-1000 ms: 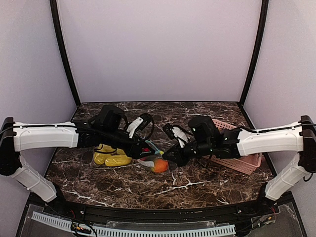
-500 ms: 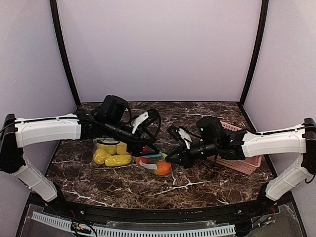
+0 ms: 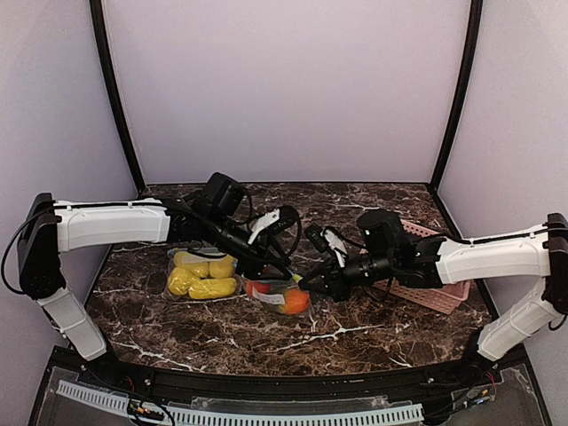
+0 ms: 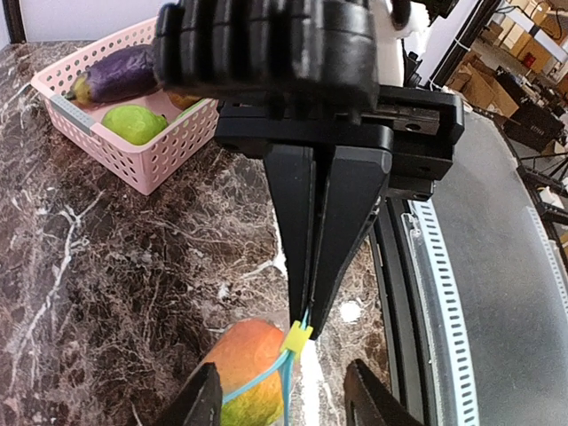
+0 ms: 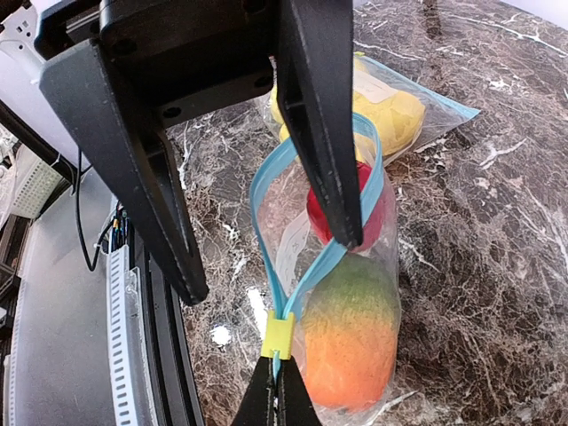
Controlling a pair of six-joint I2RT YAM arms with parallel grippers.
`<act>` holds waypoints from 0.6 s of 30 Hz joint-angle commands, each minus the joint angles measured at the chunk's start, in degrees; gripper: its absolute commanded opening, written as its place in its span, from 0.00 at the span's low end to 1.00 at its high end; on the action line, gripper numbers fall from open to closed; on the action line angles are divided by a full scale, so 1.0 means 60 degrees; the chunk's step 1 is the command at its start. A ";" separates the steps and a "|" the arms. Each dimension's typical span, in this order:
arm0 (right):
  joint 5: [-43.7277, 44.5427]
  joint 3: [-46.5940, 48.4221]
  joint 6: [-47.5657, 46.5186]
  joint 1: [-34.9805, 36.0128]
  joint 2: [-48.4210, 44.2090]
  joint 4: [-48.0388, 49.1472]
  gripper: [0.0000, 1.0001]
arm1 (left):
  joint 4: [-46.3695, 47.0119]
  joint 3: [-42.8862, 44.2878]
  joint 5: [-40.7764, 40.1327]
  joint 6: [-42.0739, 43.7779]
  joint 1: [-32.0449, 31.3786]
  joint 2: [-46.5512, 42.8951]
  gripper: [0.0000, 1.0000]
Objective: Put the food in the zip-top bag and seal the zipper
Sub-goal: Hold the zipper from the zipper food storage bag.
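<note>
My right hand (image 5: 275,395) is clamped on the bag (image 5: 297,244) beside its yellow slider (image 5: 278,335), anchoring it. My left hand (image 5: 266,262) is half-open and grips nothing, with one finger in the mouth, I judge to spread it. A mango (image 5: 351,342) and a red fruit (image 5: 377,213) lie inside, on the counter (image 5: 479,266).

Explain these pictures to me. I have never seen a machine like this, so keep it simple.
These are two robot arms bolted to a marble table, each ending in a two-fingered pincer. One picture looks down from above; the other two come from cameras on the left and right wrists. The right pincer is shut on the end of a clear bag, by its yellow slider. The left pincer is open, one finger inside the bag's mouth. The bag holds a mango and something red. Beside it lies a second bag of yellow food. A pink basket holds an eggplant and a green fruit.
</note>
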 commanded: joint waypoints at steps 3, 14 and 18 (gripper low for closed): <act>-0.0211 -0.0084 0.0032 -0.0085 -0.0111 0.0481 0.00 | -0.0216 0.0161 0.0633 0.0074 0.0031 0.0270 0.42; -0.0321 -0.0008 0.0084 -0.0140 0.0085 0.0481 0.00 | 0.0245 0.0333 0.1189 -0.0523 -0.0017 0.0704 0.35; -0.0326 0.0020 0.0090 -0.0164 0.0129 0.0480 0.00 | 0.0277 0.0366 0.1286 -0.0583 -0.0155 0.0837 0.32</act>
